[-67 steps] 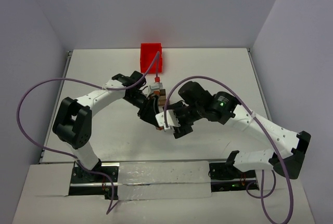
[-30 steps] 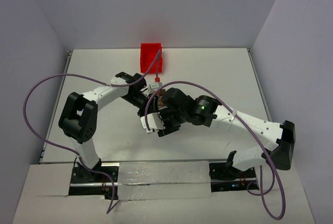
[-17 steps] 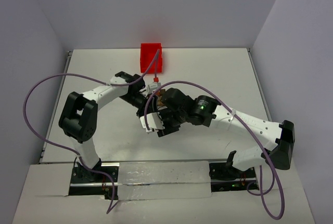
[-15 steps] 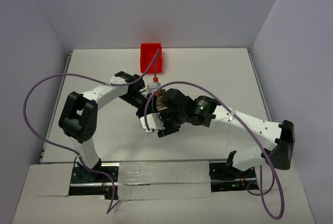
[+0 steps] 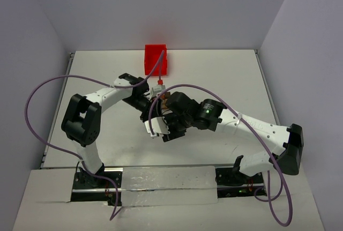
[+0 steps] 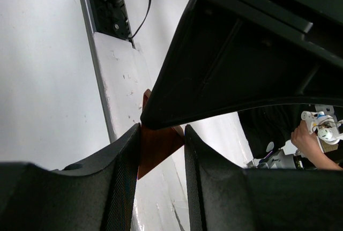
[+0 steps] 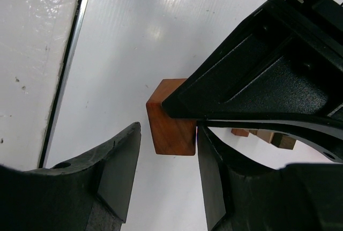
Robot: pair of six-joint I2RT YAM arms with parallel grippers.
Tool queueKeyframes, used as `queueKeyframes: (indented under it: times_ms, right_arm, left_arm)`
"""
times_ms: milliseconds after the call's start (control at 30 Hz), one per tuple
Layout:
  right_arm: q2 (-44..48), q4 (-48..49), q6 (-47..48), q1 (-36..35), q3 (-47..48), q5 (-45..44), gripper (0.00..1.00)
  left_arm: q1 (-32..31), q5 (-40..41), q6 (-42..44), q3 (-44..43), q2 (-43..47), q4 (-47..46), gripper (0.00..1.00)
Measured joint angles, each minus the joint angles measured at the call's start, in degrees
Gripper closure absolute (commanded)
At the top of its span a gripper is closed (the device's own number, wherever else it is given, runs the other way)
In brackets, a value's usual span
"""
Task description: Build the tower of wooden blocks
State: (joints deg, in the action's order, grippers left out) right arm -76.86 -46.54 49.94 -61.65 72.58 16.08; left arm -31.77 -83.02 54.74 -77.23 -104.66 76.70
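Reddish-brown block (image 7: 170, 121) in left gripper (image 6: 161, 141), right gripper (image 7: 166, 137) narrowly astride.

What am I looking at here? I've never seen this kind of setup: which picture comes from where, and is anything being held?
These are two robot arms bolted at the near edge of a white table, each ending in a two-finger gripper. The wide picture looks down from above and behind: left arm, right arm, and a red bin at the far edge. The other two pictures come from wrist cameras, so the dark shapes at the bottom are each gripper's own fingers. The left gripper pinches a reddish-brown wooden block. The right gripper is open, its fingers either side of that same block, with a gap on one side. Other small blocks sit on the table beyond.
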Motion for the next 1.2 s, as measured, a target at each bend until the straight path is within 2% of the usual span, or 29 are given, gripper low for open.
queueKeyframes:
  times_ms: [667, 833, 933, 1000, 1067, 1100, 1200]
  right_arm:
    - [-1.16, 0.47, -1.06, 0.0, 0.13, -0.58, 0.51]
    - [-1.16, 0.68, -1.45, -0.02, 0.13, -0.97, 0.64]
    - [-1.16, 0.88, -1.61, -0.11, 0.13, -1.46, 0.72]
    - [-1.16, 1.14, -1.69, -0.13, 0.13, -1.79, 0.75]
    - [-1.16, 1.35, -1.73, -0.13, 0.13, -1.99, 0.8]
    - [-1.16, 1.36, -1.73, -0.13, 0.13, -1.99, 0.8]
    - [-1.16, 1.37, -1.71, -0.13, 0.13, -1.95, 0.88]
  left_arm:
    - [0.02, 0.02, -0.52, -0.07, -0.37, 0.22, 0.88]
    - [0.09, -0.05, -0.57, -0.07, -0.39, 0.25, 0.86]
    - [0.39, -0.25, -0.55, -0.21, -0.58, 0.39, 0.69]
    - [0.65, -0.38, -0.52, -0.42, -0.68, 0.49, 0.54]
    - [0.85, -0.39, -0.46, -0.44, -0.7, 0.49, 0.31]
    - [0.97, -0.39, -0.46, -0.44, -0.7, 0.51, 0.28]
    - [1.5, -0.42, -0.75, -0.5, -0.7, 0.61, 0.04]
